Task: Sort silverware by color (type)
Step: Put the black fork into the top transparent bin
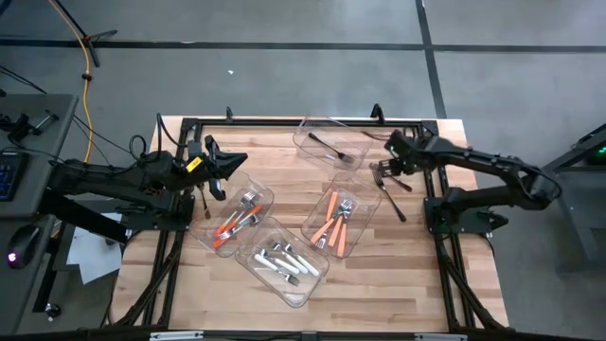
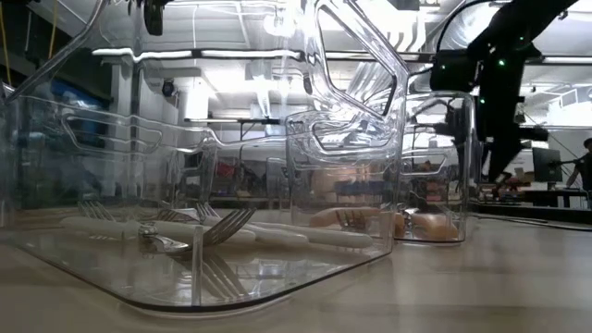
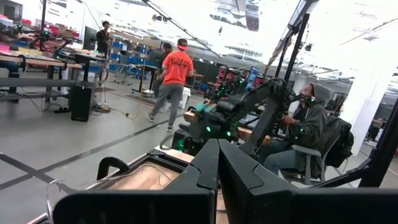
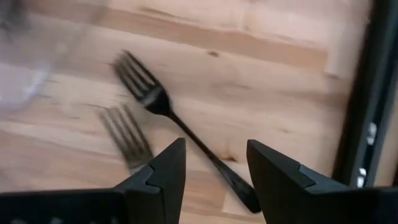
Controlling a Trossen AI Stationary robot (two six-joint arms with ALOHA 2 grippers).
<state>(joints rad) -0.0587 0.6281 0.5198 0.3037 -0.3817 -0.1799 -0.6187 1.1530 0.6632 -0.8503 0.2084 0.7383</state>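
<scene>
The right gripper (image 4: 214,171) is held with its jaws apart, gripping nothing, above a black fork (image 4: 180,127) lying loose on the tabletop (image 1: 417,265) near its right edge. The left gripper (image 1: 230,163) is shut and empty near the left edge. Orange-handled pieces (image 1: 327,227) and white-handled pieces (image 1: 284,265) are already binned; one black piece (image 1: 329,145) lies in the far bin (image 1: 305,142). Black forks remain unsorted.

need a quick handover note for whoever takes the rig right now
Left gripper: shut, holding nothing, parked at the table's left edge.
Right gripper: fingers open, over a black fork lying on the bare table; nothing gripped.
Done: white-handled pieces share one bin, orange-handled pieces sit in two bins, one black piece in the far bin.
Left: the loose black forks on the table.
</scene>
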